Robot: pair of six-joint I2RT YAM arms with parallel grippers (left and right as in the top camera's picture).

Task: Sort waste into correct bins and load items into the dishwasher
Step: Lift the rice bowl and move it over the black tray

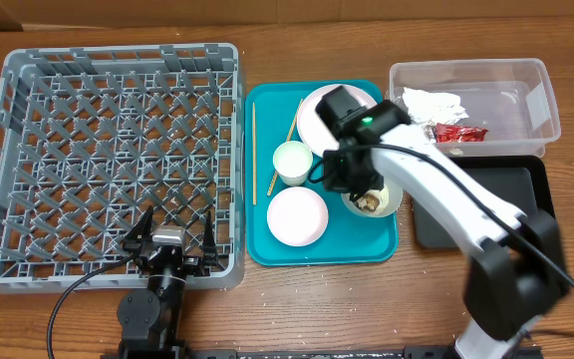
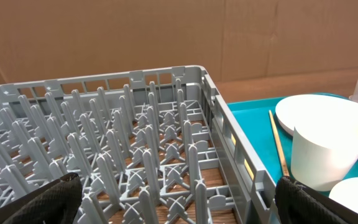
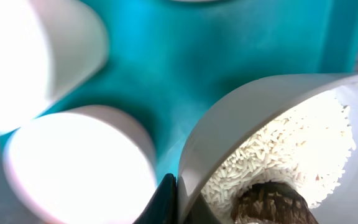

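1. The right gripper [image 1: 355, 181] sits low over the bowl [image 1: 387, 201]. One dark finger [image 3: 165, 200] lies against the rim's outside and the other just inside it, so the gripper is clenched on the rim.
2. That bowl is on the teal tray [image 1: 267, 110], right side, holding rice [image 3: 291, 143] and a brown lump [image 3: 269, 202].
3. Just left of it are the small plate [image 1: 297, 216] and the cup [image 1: 292, 162].
4. Far left, the left gripper [image 1: 170, 242] hangs spread wide and empty at the near edge of the dish rack [image 1: 108, 150].

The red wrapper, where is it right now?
In the overhead view the red wrapper lies inside the clear tub at the far right, next to the crumpled white napkin and just behind the black tray.
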